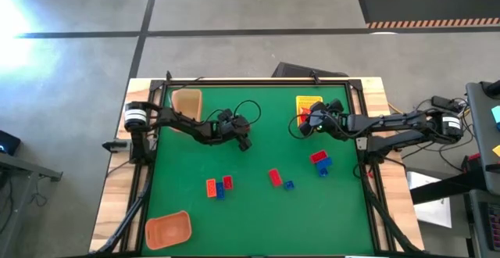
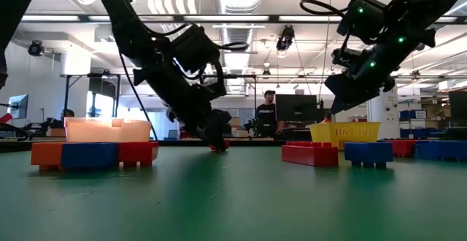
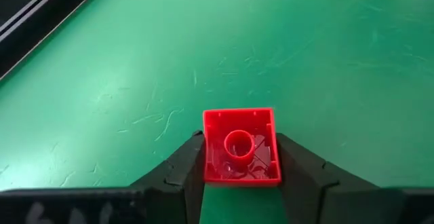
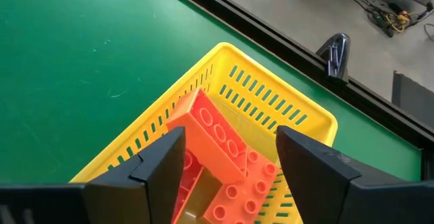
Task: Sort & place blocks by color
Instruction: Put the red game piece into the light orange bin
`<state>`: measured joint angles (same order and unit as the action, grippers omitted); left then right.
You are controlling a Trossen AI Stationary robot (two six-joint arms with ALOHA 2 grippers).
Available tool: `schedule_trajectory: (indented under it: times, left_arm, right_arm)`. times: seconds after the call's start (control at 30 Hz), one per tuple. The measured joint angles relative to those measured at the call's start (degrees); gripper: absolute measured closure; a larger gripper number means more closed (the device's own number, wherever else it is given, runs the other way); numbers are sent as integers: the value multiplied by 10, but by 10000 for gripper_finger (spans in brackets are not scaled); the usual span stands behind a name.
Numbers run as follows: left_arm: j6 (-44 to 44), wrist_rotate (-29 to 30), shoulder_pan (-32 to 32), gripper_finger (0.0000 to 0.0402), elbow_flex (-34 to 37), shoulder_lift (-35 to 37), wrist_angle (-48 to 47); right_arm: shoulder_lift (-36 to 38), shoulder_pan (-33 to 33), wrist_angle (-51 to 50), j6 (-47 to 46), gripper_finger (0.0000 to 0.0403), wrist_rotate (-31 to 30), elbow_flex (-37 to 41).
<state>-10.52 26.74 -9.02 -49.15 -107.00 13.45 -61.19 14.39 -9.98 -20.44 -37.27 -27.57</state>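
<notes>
My left gripper (image 3: 239, 142) is shut on a small red block (image 3: 241, 170) low over the green mat near the table's middle (image 1: 244, 141). My right gripper (image 4: 230, 139) hangs open above the yellow tray (image 4: 285, 105) at the far right (image 1: 306, 119). That tray holds orange blocks (image 4: 218, 137), and my fingers stand on either side of them without touching. On the mat lie an orange, a red and a blue block together (image 1: 219, 187), a red (image 1: 275, 177) and a blue one (image 1: 289, 184), and another red and blue pair (image 1: 320, 161). My left gripper pinches the red block between its two fingers (image 3: 183, 173) by two opposite side walls (image 3: 207, 157). The block's hollow underside faces the wrist camera. The fingers slant down from the table's left side (image 2: 217, 144). Whether the block touches the mat, I cannot tell.
A tan tray (image 1: 187, 102) sits at the far left of the mat and an orange tray (image 1: 168, 231) at the near left corner. Black rails (image 1: 258, 80) frame the mat. Bare mat lies between the two arms and along the near edge. People show in the room beyond (image 2: 268, 117).
</notes>
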Motion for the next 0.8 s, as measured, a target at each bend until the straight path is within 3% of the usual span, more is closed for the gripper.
schedule_trajectory:
  times: [0.17, 0.3, 0.47, 0.6, 0.7, 0.8]
  left_arm:
    - [-11, -1, 4, 279, 1, 15, -17]
    - [-12, 4, 12, 279, 1, 74, -60]
    - [-64, 92, 9, 278, 1, 181, -230]
    - [-167, 187, 2, 268, 1, 261, -410]
    - [-264, 207, -7, 266, 5, 305, -527]
    - [-333, 207, -14, 265, 21, 333, -584]
  right_arm:
    - [0, 0, 0, -1, 182, 2, 0]
    - [0, 0, 0, -1, 182, 2, 0]
    - [0, 0, -3, -1, 182, 4, 0]
    - [0, 0, -3, -1, 182, 5, 0]
    - [0, 0, -2, -1, 182, 14, 0]
    - [0, 0, 0, -1, 182, 15, 0]
